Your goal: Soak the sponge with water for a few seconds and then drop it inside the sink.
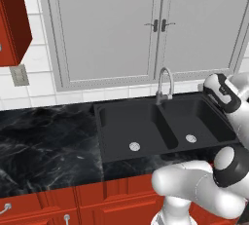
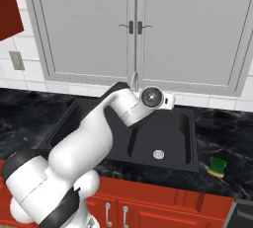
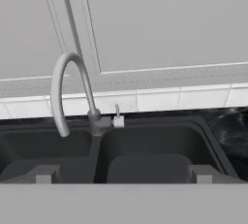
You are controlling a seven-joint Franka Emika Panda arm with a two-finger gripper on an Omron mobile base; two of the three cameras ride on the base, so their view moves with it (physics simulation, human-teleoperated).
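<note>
Kitchen setup with grey cabinet doors (image 1: pixel 107 29) over a black marbled countertop (image 1: pixel 44 141), red drawers underneath. So the claw (image 3: pixel 123 174) is hanging over the sink (image 1: pixel 121 121) with its fingers spread wide apart and nothing between them. It's pointed at the faucet (image 3: pixel 72 92), whose spout curves off to its left over the far basin, with the little lever (image 3: pixel 117 114) dead ahead. My guess is it's lined up like that to flip the tap on first, since no water is running that I can see.

Meanwhile the sponge (image 2: pixel 217 167) is nowhere near the claw. It's sitting on the countertop well off to the claw's right, past the sink's edge, green scrub side up. Makes sense if the plan is tap first, sponge after.

Hard to make out: the arm covers most of the left basin in the right base view, and the fingertips are only grey stubs at the bottom of the hand view.
</note>
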